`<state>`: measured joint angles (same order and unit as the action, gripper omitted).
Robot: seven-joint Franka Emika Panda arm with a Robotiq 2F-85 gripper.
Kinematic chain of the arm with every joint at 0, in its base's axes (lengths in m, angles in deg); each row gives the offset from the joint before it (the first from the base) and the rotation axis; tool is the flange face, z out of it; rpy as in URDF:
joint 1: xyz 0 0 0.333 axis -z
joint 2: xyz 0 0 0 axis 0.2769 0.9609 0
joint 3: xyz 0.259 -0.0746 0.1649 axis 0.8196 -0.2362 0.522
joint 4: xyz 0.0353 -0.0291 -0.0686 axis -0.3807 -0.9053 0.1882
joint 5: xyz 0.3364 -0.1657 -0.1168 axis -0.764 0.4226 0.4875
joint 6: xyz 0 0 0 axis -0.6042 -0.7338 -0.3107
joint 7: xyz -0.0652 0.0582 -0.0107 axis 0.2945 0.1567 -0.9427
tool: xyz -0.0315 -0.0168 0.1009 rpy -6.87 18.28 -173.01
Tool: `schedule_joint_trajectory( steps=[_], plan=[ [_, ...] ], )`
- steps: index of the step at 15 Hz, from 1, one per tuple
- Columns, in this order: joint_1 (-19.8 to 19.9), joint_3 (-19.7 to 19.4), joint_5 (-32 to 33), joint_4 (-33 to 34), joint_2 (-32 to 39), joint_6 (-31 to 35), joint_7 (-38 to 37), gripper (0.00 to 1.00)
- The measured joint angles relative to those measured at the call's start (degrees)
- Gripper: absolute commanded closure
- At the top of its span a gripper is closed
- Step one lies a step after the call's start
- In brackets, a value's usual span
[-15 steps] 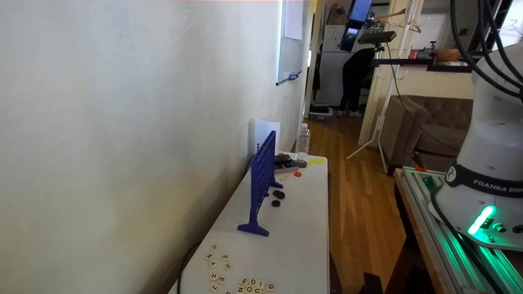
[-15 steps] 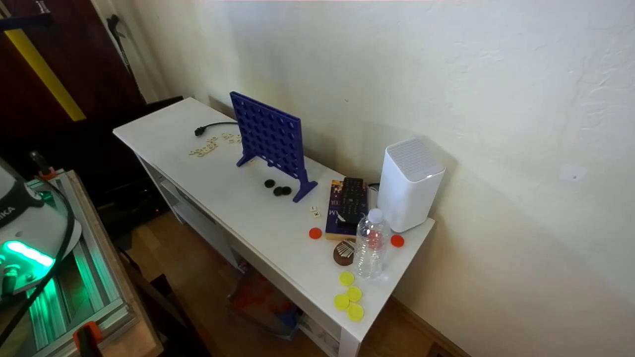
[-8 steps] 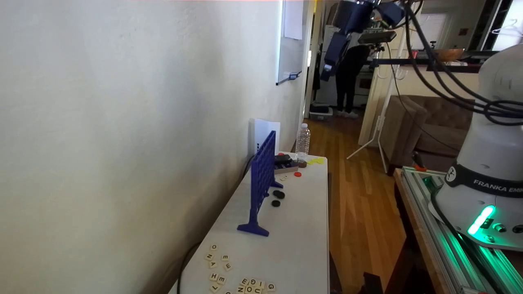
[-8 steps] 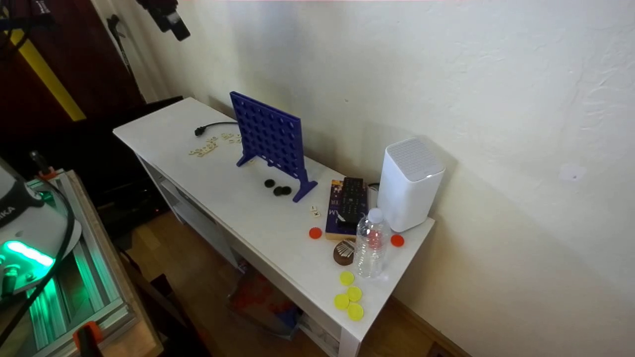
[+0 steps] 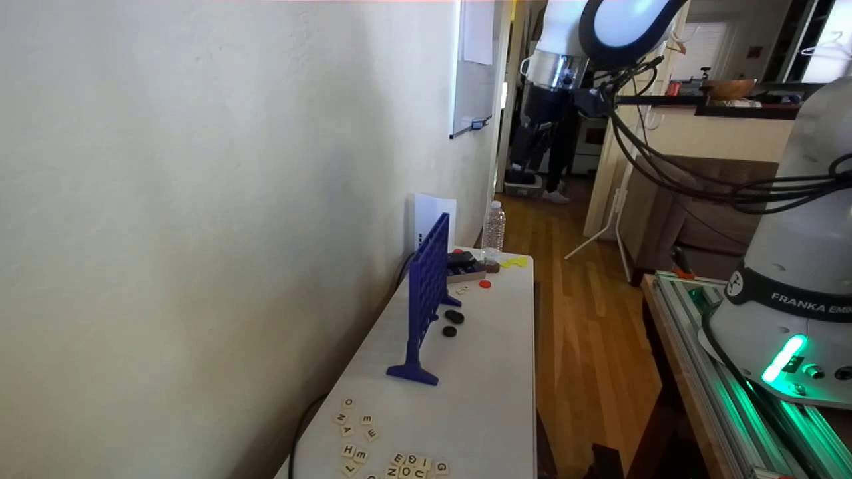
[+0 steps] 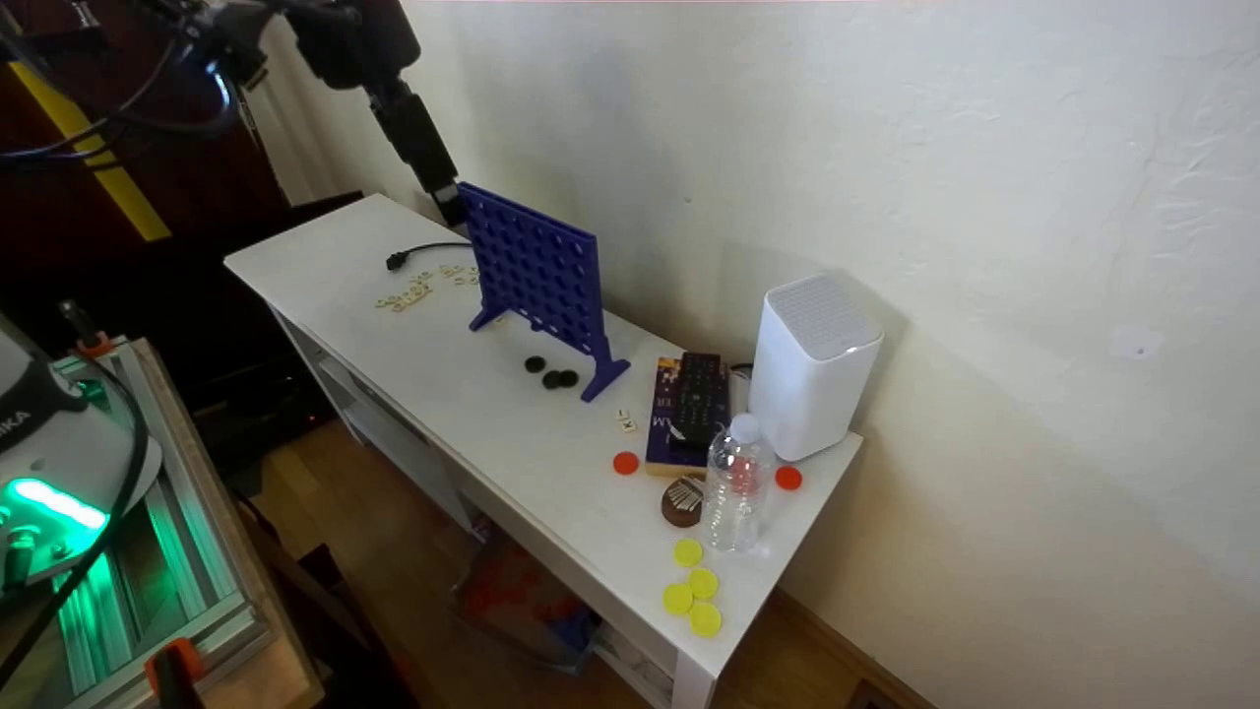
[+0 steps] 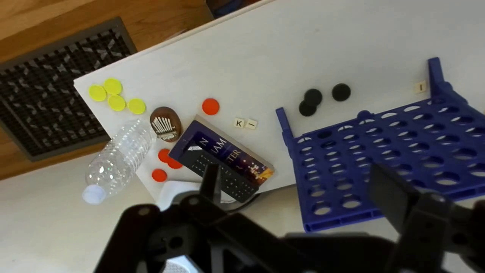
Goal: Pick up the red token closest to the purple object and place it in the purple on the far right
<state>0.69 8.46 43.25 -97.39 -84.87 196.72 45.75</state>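
Note:
The purple object is an upright blue-purple grid board on flared feet, in both exterior views (image 5: 427, 279) (image 6: 532, 266) and the wrist view (image 7: 373, 151). The red token nearest it lies flat on the white table (image 5: 484, 284) (image 6: 625, 463), beside the book; the wrist view shows it too (image 7: 210, 106). Other red tokens (image 7: 159, 175) lie past the book near the bottle. My gripper (image 7: 301, 187) is open with nothing between its fingers. It hangs in the air, its tip seen at the board's far upper corner in an exterior view (image 6: 450, 205); contact cannot be told.
Black tokens (image 6: 535, 364) lie before the board. A book (image 7: 242, 155) with a remote (image 6: 700, 394), a brown thumb piano (image 7: 165, 124), a clear bottle (image 6: 736, 487), a white box (image 6: 817, 364) and yellow tokens (image 6: 703, 583) crowd one end. Letter tiles (image 5: 406, 466) lie at the other.
The arm has come further into view in both exterior views, with my gripper moving down and toward the board. The board, tokens and other table things have not moved.

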Motion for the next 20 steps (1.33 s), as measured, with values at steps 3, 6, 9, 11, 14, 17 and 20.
schedule_joint_trajectory(
  steps=[3,6,9,11,14,17,20],
  plan=[
    [2.2,-1.7,0.3,0.0,7.7,6.2,-0.8,0.00],
    [4.6,-2.8,1.9,0.0,16.1,10.0,-3.9,0.00],
    [5.7,-4.1,5.6,0.5,23.7,9.5,-8.7,0.00],
    [5.8,-4.3,6.1,1.2,26.3,9.5,-9.9,0.00],
    [5.8,-4.3,6.1,1.4,26.6,9.5,-10.2,0.00],
    [5.3,-4.8,6.1,1.4,26.6,9.5,-10.2,0.00],
    [2.8,-5.9,2.5,1.8,28.0,9.0,-8.3,0.00]
  ],
)
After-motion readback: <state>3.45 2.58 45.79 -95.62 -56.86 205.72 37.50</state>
